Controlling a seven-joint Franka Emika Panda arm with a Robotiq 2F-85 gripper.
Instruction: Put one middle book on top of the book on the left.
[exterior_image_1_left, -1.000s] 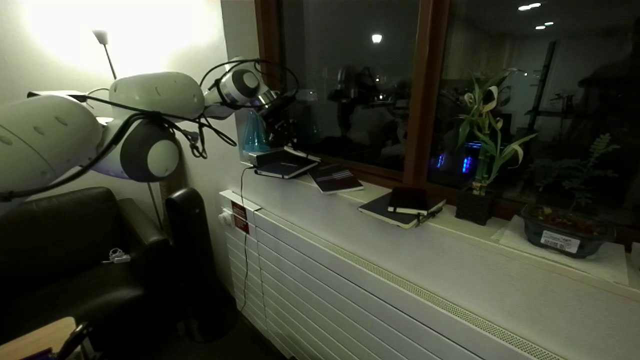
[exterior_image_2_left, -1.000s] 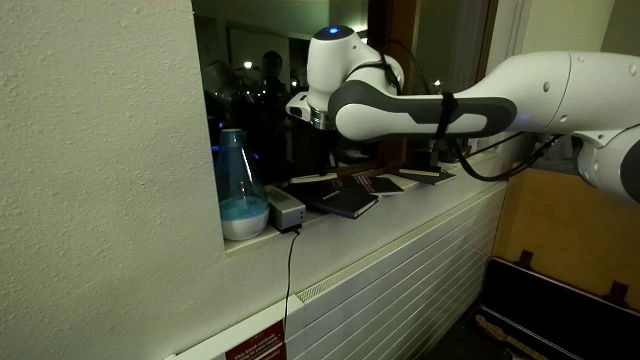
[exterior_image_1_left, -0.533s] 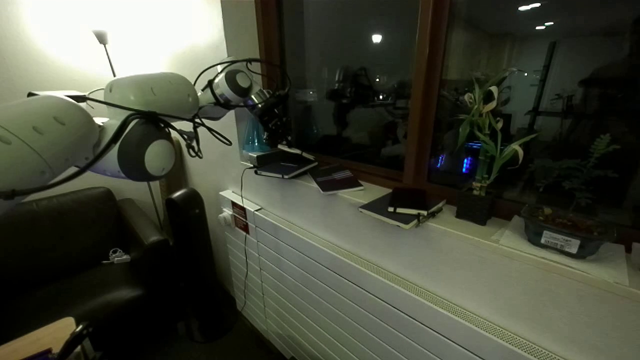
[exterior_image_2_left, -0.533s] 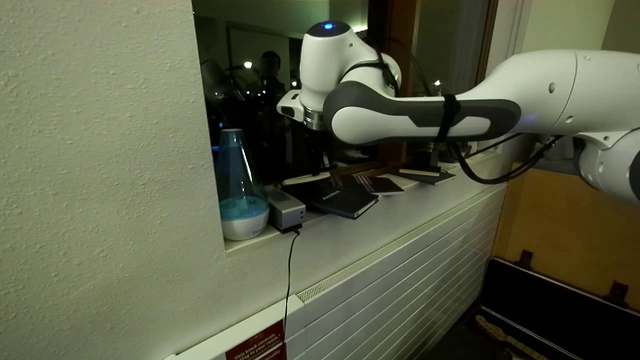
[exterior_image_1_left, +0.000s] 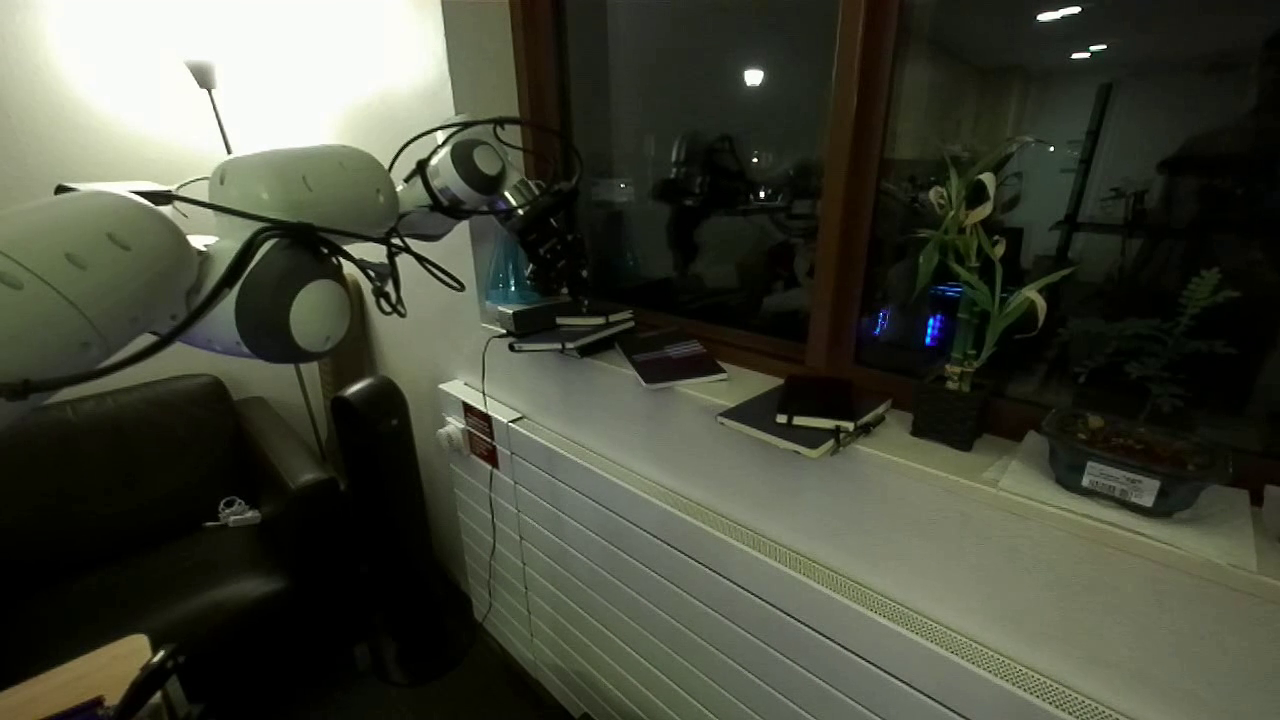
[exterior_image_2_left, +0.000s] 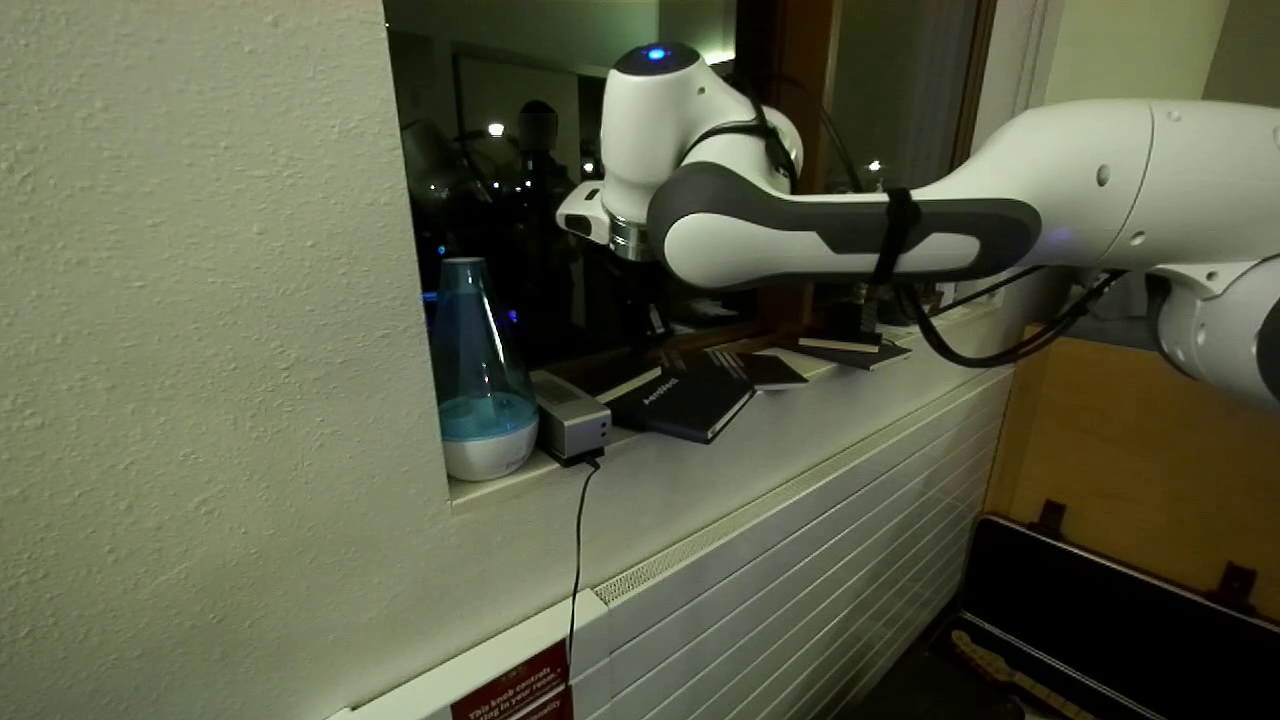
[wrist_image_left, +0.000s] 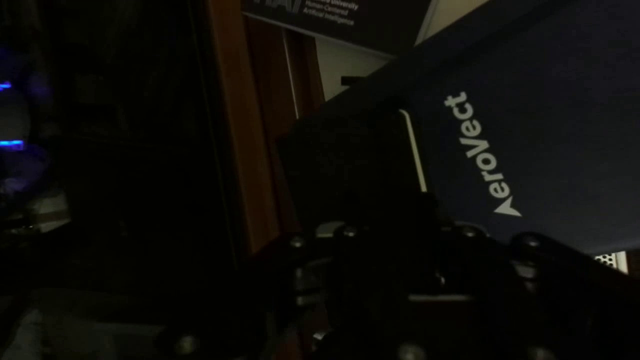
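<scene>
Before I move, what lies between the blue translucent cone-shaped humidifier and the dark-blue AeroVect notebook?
A silver-grey rectangular box stands there, as an exterior view shows.

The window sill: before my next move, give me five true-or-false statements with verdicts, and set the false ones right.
1. In both exterior views, the striped book lies between the AeroVect notebook and the small black book. True.
2. The small black book lies under another book. False: it lies on top of a larger notebook.
3. In an exterior view, the grey box stands between the blue vessel and the AeroVect notebook. True.
4. The tall plant stands in a dark pot. True.
5. The hand is beside the tall plant. False: it is nearer the grey box.
</scene>
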